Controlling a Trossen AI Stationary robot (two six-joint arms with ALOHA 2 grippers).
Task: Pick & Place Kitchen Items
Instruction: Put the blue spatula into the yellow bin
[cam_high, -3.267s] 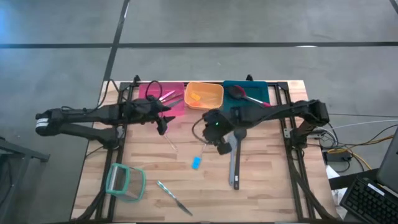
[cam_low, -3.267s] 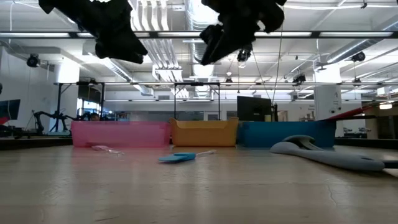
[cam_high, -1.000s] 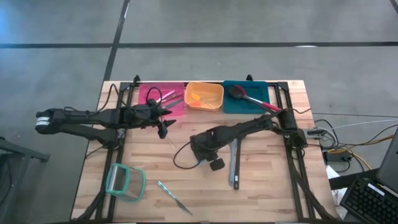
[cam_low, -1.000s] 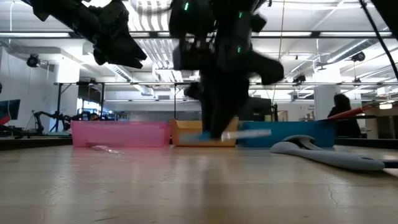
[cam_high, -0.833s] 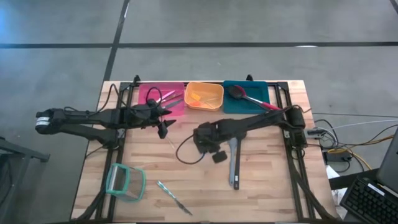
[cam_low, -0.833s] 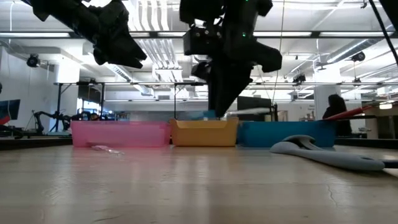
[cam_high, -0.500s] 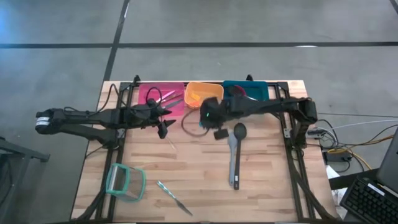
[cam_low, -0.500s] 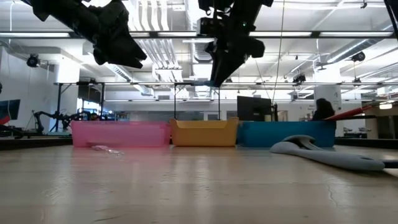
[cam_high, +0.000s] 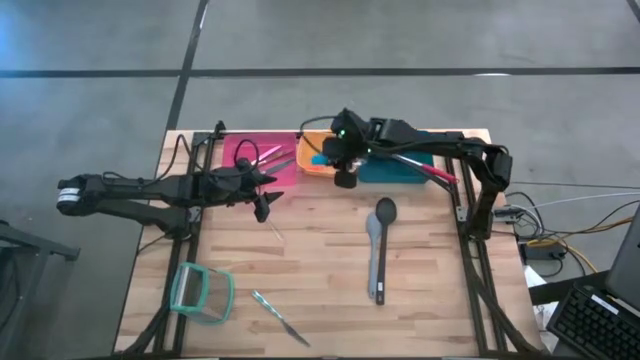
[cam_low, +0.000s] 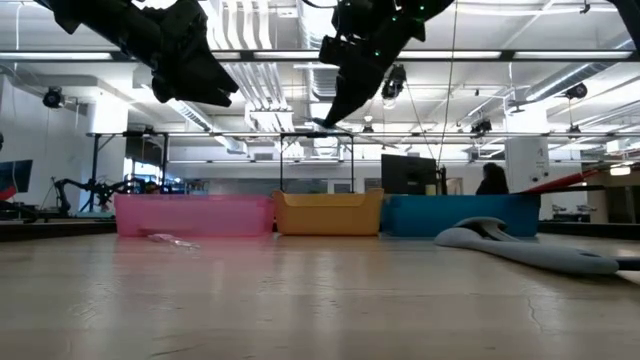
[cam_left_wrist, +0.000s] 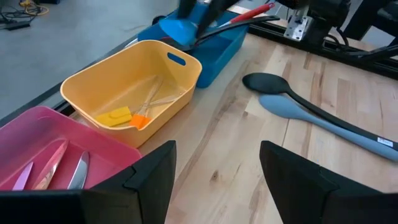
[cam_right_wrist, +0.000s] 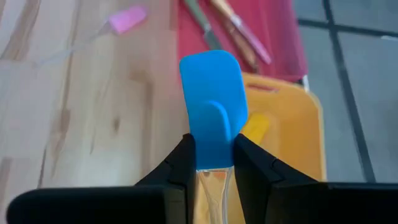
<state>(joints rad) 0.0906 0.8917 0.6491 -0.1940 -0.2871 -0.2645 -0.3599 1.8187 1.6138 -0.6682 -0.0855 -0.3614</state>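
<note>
A small blue-headed spatula with a clear handle (cam_right_wrist: 212, 127) stands pinched between the narrowed fingers of the right claw (cam_high: 343, 165), which hangs in the air over the near rim of the orange plastic bin (cam_high: 306, 163) at the far side of the wooden desk (cam_high: 300, 270); the spatula's blue head points out past the fingertips, above the bin's edge. Inside that orange bin lie a small yellow piece (cam_left_wrist: 112, 116) and a slim tool with an orange head and a clear handle (cam_left_wrist: 144, 113). To one side of it sits the pink bin (cam_high: 240, 152), holding slim metal utensils with pink handles (cam_high: 268, 155); to the other sits the teal bin (cam_high: 405, 170), with a red-handled black spoon (cam_high: 425, 171) resting across it. The left claw (cam_high: 262, 200) waits with its fingers spread wide and empty, above the desk just in front of the pink bin. A tiny pink-headed spatula with a clear handle (cam_right_wrist: 127, 19) lies on the desk close to it. Out on the open boards lie a long grey spoon and a black spoon side by side (cam_high: 377, 250), a teal-rimmed clear container (cam_high: 200, 292) near the front left corner, and a slim metal knife (cam_high: 278, 317) beside it.
</note>
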